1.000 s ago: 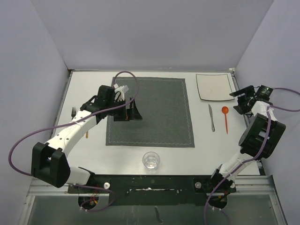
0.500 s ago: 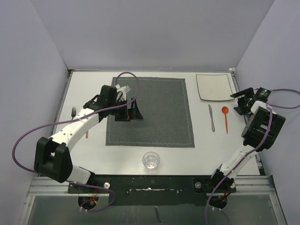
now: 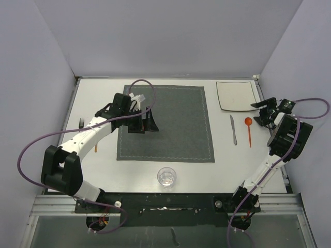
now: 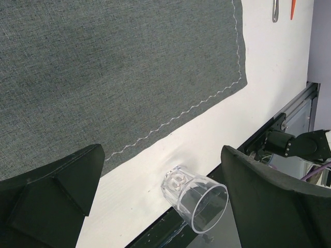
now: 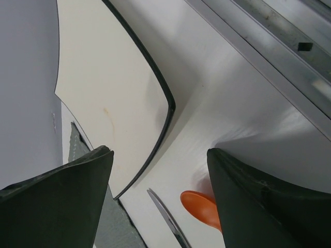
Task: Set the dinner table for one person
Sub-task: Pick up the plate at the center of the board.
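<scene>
The white dinner table (image 3: 98, 98) carries a dark grey placemat (image 3: 173, 124). A white square plate (image 3: 237, 95) lies at its far right. Below the plate lie a knife (image 3: 234, 129) and an orange spoon (image 3: 249, 130). A clear glass (image 3: 166, 176) stands near the front edge, and a fork (image 3: 81, 123) lies at the left. My left gripper (image 3: 140, 126) hovers open over the placemat's left part, holding nothing; its wrist view shows the glass (image 4: 196, 199) beyond the placemat (image 4: 114, 67). My right gripper (image 3: 260, 112) stands open by the plate's near right corner, with the plate (image 5: 114, 93), knife (image 5: 165, 214) and spoon (image 5: 201, 206) in its view.
A metal rail (image 3: 181, 199) runs along the near edge with both arm bases. Grey walls close in the table on the left, back and right. A thin brownish object (image 3: 96, 149) lies partly under the left arm.
The right gripper has shifted a little left and back, toward the plate's corner. The left arm has edged slightly over the placemat. Both grippers stay open.
</scene>
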You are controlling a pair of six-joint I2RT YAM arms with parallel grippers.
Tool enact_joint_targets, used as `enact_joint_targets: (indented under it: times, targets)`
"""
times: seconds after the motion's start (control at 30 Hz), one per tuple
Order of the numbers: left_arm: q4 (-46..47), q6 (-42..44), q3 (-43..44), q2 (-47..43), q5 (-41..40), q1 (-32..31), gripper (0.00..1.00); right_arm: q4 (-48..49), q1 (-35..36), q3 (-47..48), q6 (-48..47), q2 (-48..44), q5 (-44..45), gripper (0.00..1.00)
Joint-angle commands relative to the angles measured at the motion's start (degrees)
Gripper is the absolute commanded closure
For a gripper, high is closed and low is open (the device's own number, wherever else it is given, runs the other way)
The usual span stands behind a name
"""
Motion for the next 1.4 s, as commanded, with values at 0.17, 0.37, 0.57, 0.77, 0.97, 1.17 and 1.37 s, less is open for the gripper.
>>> enact_joint_targets:
  times: [0.17, 0.37, 0.57, 0.77, 0.97, 1.17, 1.37]
  targets:
    - [2.91, 1.15, 2.84, 2.58, 1.00, 0.69, 0.02, 7.24, -3.47, 3.37, 5.59, 10.11, -0.74, 0.24]
    - [2.29, 1.19, 2.65, 2.51, 0.35, 1.31, 0.02, 5.34, -3.58, 7.61, 6.05, 16.72, -3.32, 0.26]
    - [1.62, 1.10, 4.49, 3.92, -0.16, 1.58, 0.02, 2.61, -3.57, 8.71, 6.57, 19.78, -3.58, 0.28]
    - [1.88, 0.54, 5.03, 4.24, -0.62, 1.58, 0.02, -1.05, -3.84, 10.50, 6.27, 21.05, -3.72, 0.29]
    - [1.88, 0.14, 5.09, 3.90, -1.00, 1.58, 0.02, -1.98, -4.49, 11.56, 6.87, 22.20, -4.66, 0.29]
    - [1.79, -0.08, 4.60, 3.67, -1.26, 1.58, 0.02, -2.46, -4.91, 12.55, 7.24, 23.90, -5.80, 0.29]
    - [1.46, -0.17, 4.46, 2.74, -1.52, 1.52, 0.02, -3.02, -4.92, 12.98, 7.47, 25.87, -7.17, 0.54]
